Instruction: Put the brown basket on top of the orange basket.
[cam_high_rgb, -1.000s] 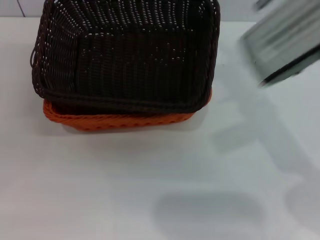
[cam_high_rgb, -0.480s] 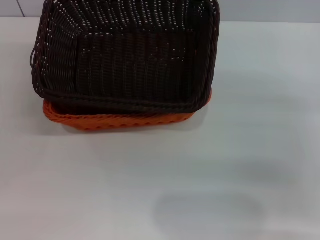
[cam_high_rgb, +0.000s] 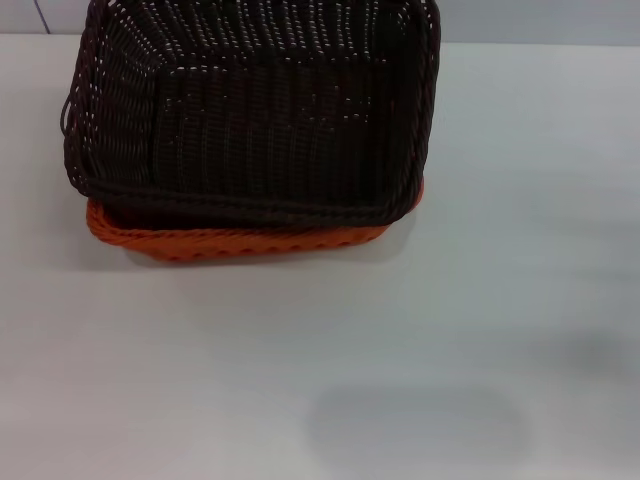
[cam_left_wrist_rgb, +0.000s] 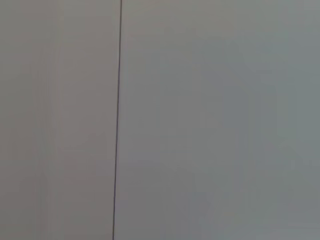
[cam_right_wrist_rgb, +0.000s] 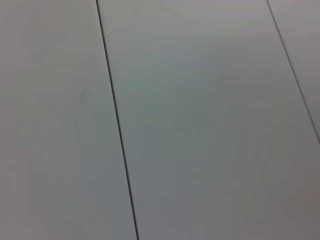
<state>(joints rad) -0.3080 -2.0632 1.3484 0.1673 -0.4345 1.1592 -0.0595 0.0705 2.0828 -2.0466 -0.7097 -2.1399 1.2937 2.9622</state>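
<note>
Right arm gone from the head view, grippers unseen (state untellable); dark open-weave brown basket atop orange basket.

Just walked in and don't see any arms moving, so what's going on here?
Nothing is being handled right now. The dark brown woven basket sits nested on top of the bright orange woven basket on the white table. Neither gripper is in view; both wrist cameras show only plain panelled surfaces.
</note>
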